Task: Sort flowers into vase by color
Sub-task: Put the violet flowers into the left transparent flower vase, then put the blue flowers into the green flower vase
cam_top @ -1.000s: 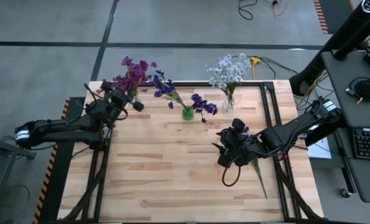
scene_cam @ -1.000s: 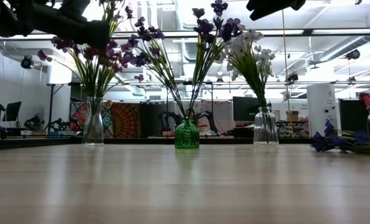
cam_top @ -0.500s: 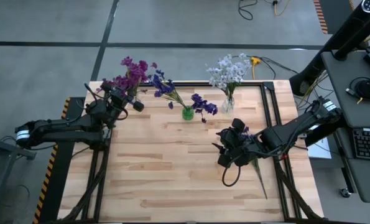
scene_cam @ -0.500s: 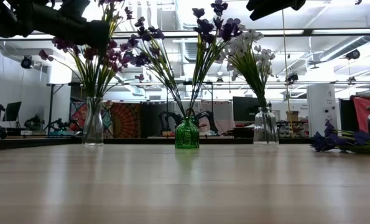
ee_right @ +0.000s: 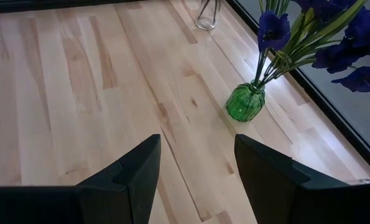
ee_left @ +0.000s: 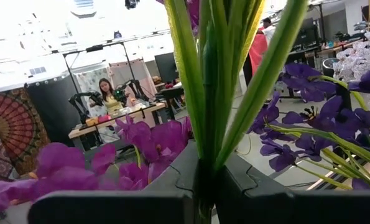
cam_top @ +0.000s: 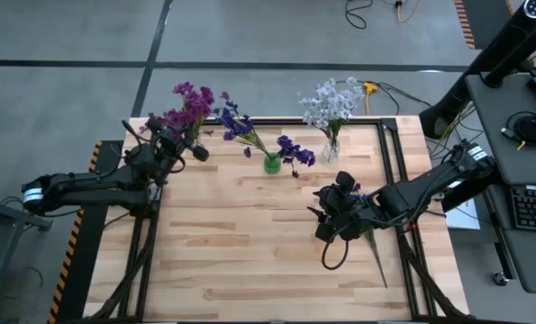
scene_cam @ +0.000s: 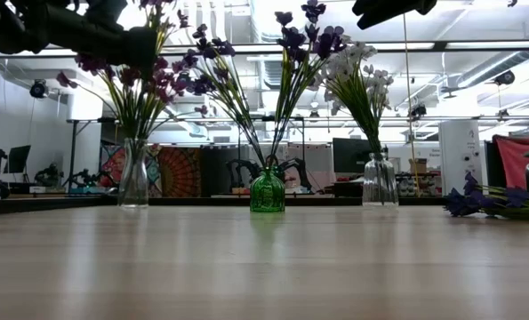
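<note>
Green vase [cam_top: 272,164] between two glass vases [cam_top: 330,151].

Wooden table [cam_top: 249,261] bears three vases [cam_top: 272,165] and a loose blue-violet sprig [scene_cam: 495,201].

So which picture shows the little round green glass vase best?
The right wrist view: the little round green glass vase shows close and whole on the wooden table, holding dark blue-violet flowers. The low view shows it side-on and smaller. The high view shows only a tiny green dot. The left wrist view misses it.
</note>
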`<move>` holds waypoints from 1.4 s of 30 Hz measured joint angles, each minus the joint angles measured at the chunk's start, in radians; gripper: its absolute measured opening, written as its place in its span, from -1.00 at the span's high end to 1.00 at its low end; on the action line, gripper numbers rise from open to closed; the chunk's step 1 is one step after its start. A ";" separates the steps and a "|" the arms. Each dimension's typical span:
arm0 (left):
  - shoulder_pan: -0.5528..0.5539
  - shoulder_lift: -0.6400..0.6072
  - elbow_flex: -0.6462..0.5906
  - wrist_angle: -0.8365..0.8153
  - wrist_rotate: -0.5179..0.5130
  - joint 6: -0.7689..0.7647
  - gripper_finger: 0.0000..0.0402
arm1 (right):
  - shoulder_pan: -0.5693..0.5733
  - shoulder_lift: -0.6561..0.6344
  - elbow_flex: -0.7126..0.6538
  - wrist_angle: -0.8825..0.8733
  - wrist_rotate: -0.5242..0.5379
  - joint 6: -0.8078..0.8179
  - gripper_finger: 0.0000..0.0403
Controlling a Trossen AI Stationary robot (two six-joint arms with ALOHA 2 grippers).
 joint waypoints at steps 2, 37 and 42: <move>0.000 0.001 0.000 -0.001 0.000 -0.003 0.93 | 0.000 0.000 0.000 0.000 0.000 0.000 0.01; -0.001 -0.001 0.000 -0.017 -0.105 -0.005 0.09 | 0.000 0.000 0.000 -0.001 0.000 0.000 0.01; -0.018 -0.011 0.001 -0.097 -0.142 -0.064 -0.07 | 0.000 0.000 0.000 -0.001 0.000 0.000 0.01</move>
